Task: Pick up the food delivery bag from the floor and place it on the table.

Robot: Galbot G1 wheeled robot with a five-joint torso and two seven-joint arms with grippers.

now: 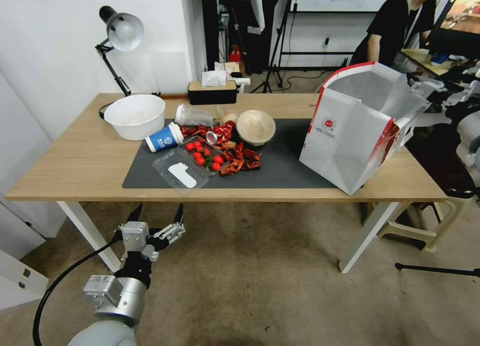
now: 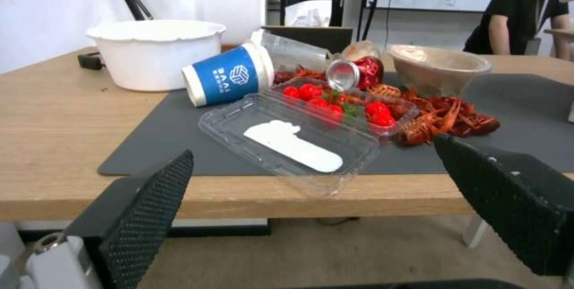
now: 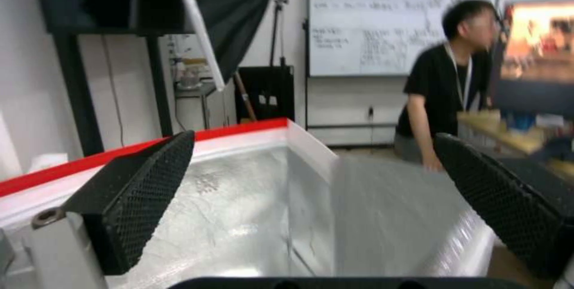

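The food delivery bag (image 1: 345,141), white with red edging and a round red logo, stands with its mouth open on the right end of the light-wood table (image 1: 65,161), partly on the dark grey mat (image 1: 285,166). In the right wrist view my right gripper (image 3: 314,138) is open just above the bag's silver foil lining (image 3: 239,208), holding nothing. My left gripper (image 1: 159,208) is open and empty, low in front of the table's front edge over the carpeted floor (image 1: 260,286). In the left wrist view the left gripper (image 2: 312,147) faces the table edge.
Beside the mat is a white bowl; on the mat lie a tipped blue cup (image 1: 164,137), a clear tray of cherry tomatoes (image 1: 192,163), crayfish (image 1: 240,158) and a paper bowl (image 1: 255,127). A desk lamp (image 1: 120,33) and tissue box (image 1: 212,91) stand at the back. A stool (image 1: 425,226) sits by the table's right end.
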